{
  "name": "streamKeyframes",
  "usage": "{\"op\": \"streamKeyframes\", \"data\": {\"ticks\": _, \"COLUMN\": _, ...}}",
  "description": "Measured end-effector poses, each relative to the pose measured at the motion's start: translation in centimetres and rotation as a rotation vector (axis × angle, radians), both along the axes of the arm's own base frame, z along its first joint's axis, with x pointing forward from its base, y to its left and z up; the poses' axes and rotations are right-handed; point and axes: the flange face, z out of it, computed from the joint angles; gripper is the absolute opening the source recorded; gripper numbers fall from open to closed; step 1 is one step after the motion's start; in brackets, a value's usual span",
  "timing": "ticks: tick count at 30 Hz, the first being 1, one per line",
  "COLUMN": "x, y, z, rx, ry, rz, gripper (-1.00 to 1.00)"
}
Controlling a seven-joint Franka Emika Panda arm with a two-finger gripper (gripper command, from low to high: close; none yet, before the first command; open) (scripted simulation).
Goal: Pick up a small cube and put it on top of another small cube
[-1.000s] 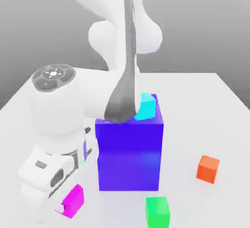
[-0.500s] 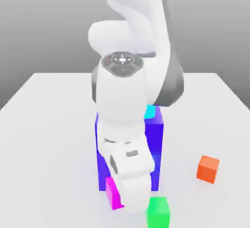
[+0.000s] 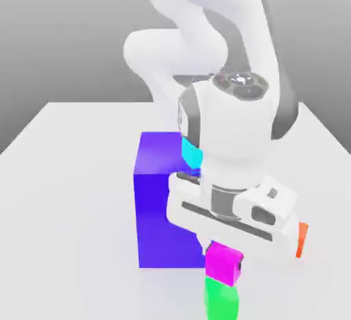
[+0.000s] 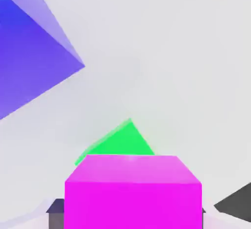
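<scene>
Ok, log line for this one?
phase: placing | held: magenta cube | target: green cube, just below | gripper: shut on cube

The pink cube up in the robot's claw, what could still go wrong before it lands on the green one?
The magenta cube hangs in the gripper just above the green cube, whose corners look turned relative to it, so it might land askew and slide off. The big blue block stands close, and the hand could brush it.
</scene>
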Motion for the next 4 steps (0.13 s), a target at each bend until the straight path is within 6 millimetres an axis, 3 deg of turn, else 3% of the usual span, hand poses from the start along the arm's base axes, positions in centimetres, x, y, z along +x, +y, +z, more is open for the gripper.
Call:
{"op": "streamKeyframes", "data": {"ticks": 1, "x": -0.07, "y": -0.05, "z": -1.02, "rx": 0.001, "ry": 0.002, "rz": -0.001, "gripper": -1.0}}
{"op": "streamKeyframes", "data": {"ticks": 2, "x": -0.12, "y": -0.07, "z": -1.54, "rx": 0.001, "ry": 0.003, "rz": -0.001, "gripper": 1.0}}
{"op": "streamKeyframes", "data": {"ticks": 4, "x": -0.12, "y": -0.07, "z": -1.54, "rx": 0.001, "ry": 0.003, "rz": -0.001, "gripper": 1.0}}
